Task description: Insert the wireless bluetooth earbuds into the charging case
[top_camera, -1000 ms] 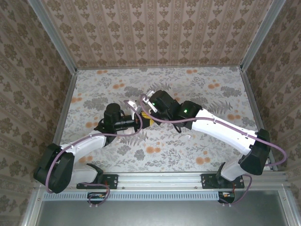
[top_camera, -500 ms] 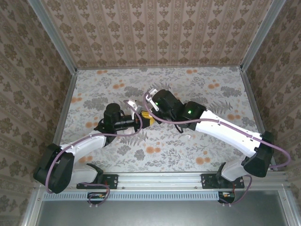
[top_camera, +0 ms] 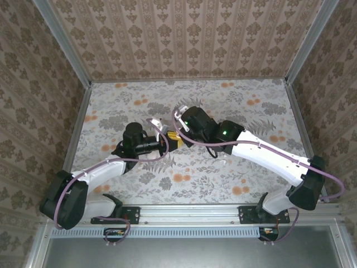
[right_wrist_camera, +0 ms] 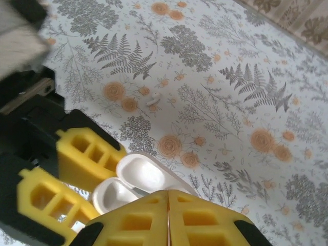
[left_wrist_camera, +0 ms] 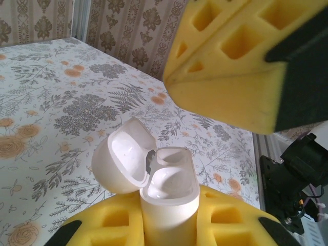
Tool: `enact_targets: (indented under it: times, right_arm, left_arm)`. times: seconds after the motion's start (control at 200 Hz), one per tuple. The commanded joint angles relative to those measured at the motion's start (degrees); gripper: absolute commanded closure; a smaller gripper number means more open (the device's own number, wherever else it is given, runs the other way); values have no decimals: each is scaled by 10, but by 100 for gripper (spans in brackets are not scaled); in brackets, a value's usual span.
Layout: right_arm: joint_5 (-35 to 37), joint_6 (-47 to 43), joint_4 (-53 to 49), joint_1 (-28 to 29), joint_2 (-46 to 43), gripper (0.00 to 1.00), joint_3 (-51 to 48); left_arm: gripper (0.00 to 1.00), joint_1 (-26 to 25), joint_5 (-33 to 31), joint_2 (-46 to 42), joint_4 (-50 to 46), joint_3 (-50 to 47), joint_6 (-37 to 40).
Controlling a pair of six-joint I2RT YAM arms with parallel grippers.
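Note:
My left gripper is shut on the white charging case, which stands upright between its yellow fingers. The lid is flipped open to the left and both hollows look white inside. My right gripper is shut, pads pressed together, and hovers just above and beside the open case; nothing shows between its pads. In the top view the two grippers meet at mid-table. One small white earbud lies on the floral table beyond the case, seen in the top view as a white speck.
The floral tablecloth covers the table, with patterned walls on three sides and metal rails along the edges. My right arm stretches diagonally across the right half. The near rail carries both bases.
The right arm has shifted slightly, its elbow moving right, while its gripper stays over the case. The left arm and the case have not moved.

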Motion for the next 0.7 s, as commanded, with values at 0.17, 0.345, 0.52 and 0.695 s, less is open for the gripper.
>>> enact_targets:
  times: [0.17, 0.345, 0.52, 0.695]
  right_arm:
    - [-64, 147, -4, -77, -77, 73, -44]
    - [-120, 240, -38, -144, -85, 57, -110]
    - [-144, 308, -130, -217, -10, 55, -170]
    - [-145, 335, -47, -230, 23, 55, -261]
  left_arm:
    - [100, 3, -36, -12, -39, -3, 37]
    - [100, 5, -38, 4, -52, 0, 54]
    - [100, 4, -26, 13, -56, 3, 61]
    - [100, 3, -23, 14, -59, -1, 69]
